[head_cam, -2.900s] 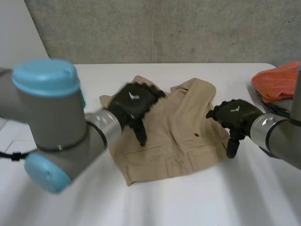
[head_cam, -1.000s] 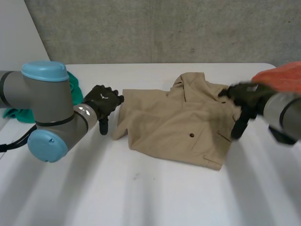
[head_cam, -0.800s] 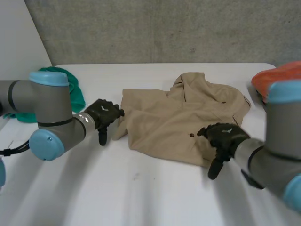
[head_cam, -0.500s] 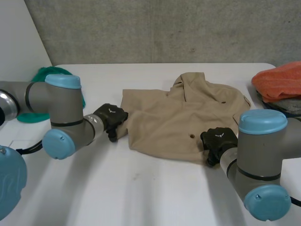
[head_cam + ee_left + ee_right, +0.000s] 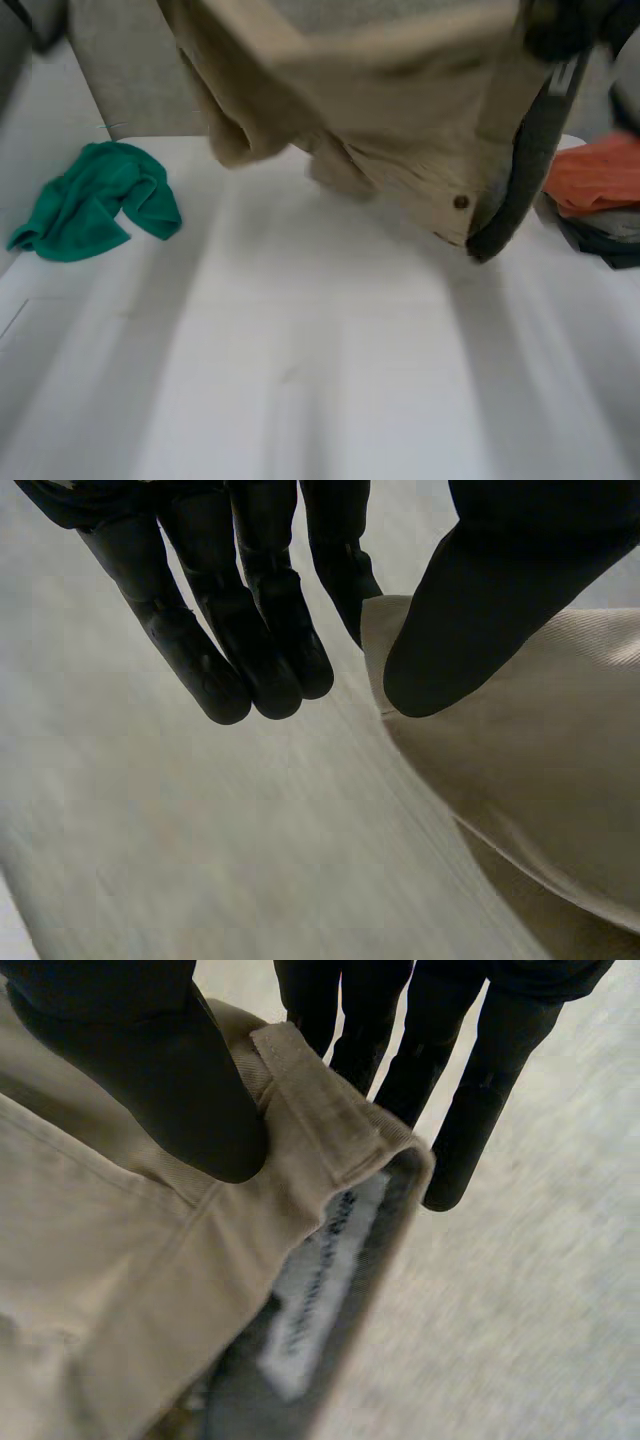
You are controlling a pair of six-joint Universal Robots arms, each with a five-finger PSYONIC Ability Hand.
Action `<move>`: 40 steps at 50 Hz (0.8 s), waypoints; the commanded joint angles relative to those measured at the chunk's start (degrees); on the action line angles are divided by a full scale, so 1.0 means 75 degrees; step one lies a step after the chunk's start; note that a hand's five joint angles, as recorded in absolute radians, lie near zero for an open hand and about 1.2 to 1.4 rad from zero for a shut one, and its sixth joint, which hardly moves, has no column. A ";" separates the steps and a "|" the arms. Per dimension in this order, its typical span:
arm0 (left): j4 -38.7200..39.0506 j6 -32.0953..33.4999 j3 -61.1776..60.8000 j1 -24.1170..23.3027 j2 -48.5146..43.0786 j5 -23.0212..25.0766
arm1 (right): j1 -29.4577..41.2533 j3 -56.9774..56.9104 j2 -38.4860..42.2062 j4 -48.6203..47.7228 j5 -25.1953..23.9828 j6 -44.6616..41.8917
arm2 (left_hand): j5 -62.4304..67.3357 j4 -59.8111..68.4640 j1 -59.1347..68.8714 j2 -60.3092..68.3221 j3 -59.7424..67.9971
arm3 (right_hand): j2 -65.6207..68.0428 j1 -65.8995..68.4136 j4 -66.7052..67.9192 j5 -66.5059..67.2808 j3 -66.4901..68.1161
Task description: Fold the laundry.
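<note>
A tan garment (image 5: 380,90) with a brown button (image 5: 461,202) and a dark grey lining (image 5: 520,170) hangs in the air above the white table (image 5: 320,360), stretched across the head view. In the left wrist view my left hand (image 5: 250,630) pinches an edge of the tan cloth (image 5: 540,780) between thumb and fingers. In the right wrist view my right hand (image 5: 150,1080) pinches the thick hem (image 5: 330,1130) between thumb and fingers, beside a white label (image 5: 320,1280) on the lining. My right hand (image 5: 560,25) is a dark shape at the cloth's upper right.
A crumpled green cloth (image 5: 95,200) lies on the table at the left. An orange cloth (image 5: 595,170) rests on a dark pile (image 5: 610,240) at the right edge. A grey wall stands behind the table.
Both hands closed on the tan garment's near edge and raised it off the table. It lay flat half a second ago and now hangs high between them.
</note>
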 commanded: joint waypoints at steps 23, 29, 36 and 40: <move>0.0125 0.0907 0.4992 0.0644 -0.6055 -0.0219 | -0.0023 -0.2512 0.4900 -0.1605 0.1201 0.0681 | 0.1898 0.1549 0.1739 0.1542 0.1603 | 0.1711 0.2155 0.1545 0.1711 0.1623; 0.0255 0.0977 0.6189 0.0597 -0.7465 -0.0253 | 0.0024 -0.2511 0.6110 -0.3963 0.1484 0.0236 | 0.1898 0.1549 0.1739 0.1542 0.1603 | 0.1711 0.2155 0.1545 0.1711 0.1623; -0.0155 0.0837 0.6495 0.0445 -0.7619 -0.0441 | 0.0071 -0.3085 0.6827 -0.3992 0.1414 -0.1101 | -0.7435 -0.7784 -0.7594 -0.7792 -0.7731 | -0.7622 -0.7178 -0.7788 -0.7622 -0.7711; -0.0471 0.0860 0.5770 0.0433 -0.6882 -0.0757 | -0.0116 -0.3191 0.6242 -0.2212 0.1379 -0.0750 | -0.7435 -0.7784 -0.7594 -0.7792 -0.7731 | -0.7622 -0.7178 -0.7788 -0.7622 -0.7711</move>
